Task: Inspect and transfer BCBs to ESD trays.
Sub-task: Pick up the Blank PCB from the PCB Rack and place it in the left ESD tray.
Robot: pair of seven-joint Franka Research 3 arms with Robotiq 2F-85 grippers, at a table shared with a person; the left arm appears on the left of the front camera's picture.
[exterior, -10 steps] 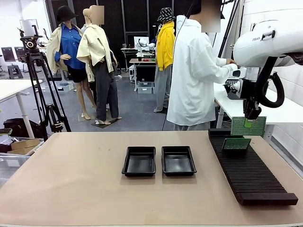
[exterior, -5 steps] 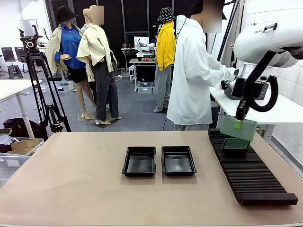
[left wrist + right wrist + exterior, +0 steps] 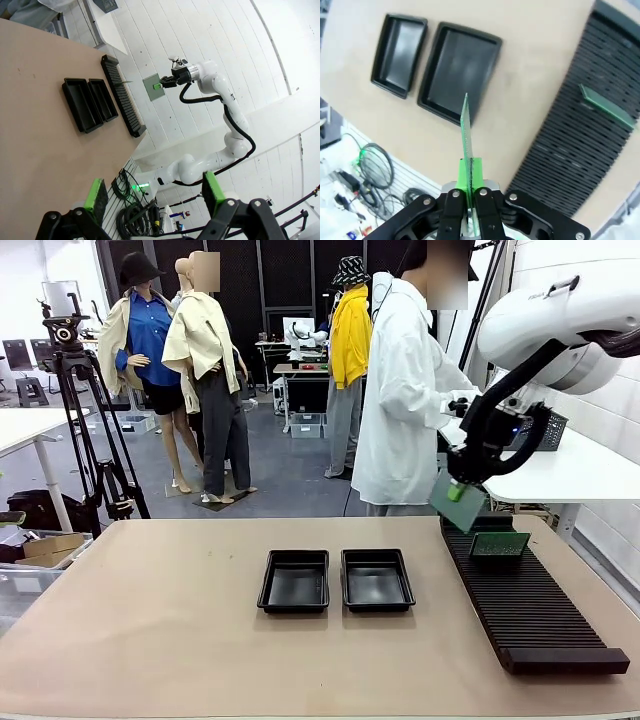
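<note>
The left ESD tray [image 3: 268, 585] and the right ESD tray [image 3: 347, 580] lie side by side at the middle of the worktop [image 3: 150, 620], both with bare floors; so, as I judge it, no board is delivered yet and the transfer is barely begun. The right gripper [image 3: 458, 492] has its jaws clamped on one BCB [image 3: 452, 506], held tilted in the air above the far left corner of the rack [image 3: 530, 610]; a second BCB [image 3: 499, 543] waits near the rack's far end. The left gripper [image 3: 152, 192] hangs high over the worktop, jaws spread apart, holding nothing. A second ago the held board stood upright over the rack's far right side; it has since swung left toward the trays.
</note>
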